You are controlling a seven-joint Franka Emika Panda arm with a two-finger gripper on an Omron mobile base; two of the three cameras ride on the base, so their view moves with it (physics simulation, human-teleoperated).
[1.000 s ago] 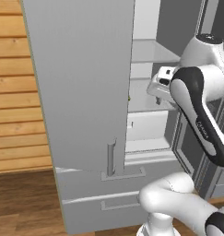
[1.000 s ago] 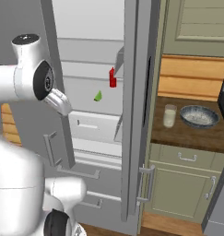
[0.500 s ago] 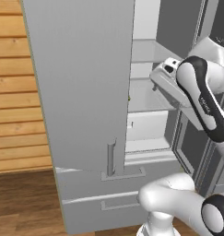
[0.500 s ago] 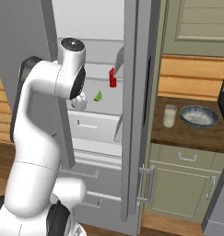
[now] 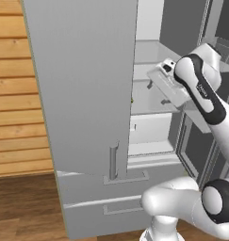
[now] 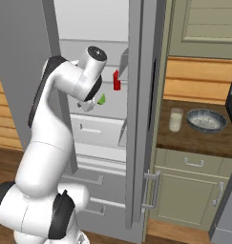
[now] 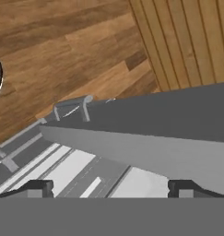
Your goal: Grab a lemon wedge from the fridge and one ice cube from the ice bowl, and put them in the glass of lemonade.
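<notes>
The fridge stands open, and the lemon wedge, a tiny glossy yellow-green sliver, lies on a smooth white shelf just left of the red bottle. The step in hand is the reach: the claw should turn inward off the door edge and come at the wedge squarely. Its dark tips stand wide apart, holding nothing. The clear glass of lemonade and the speckled ice bowl wait on the dark worktop.
</notes>
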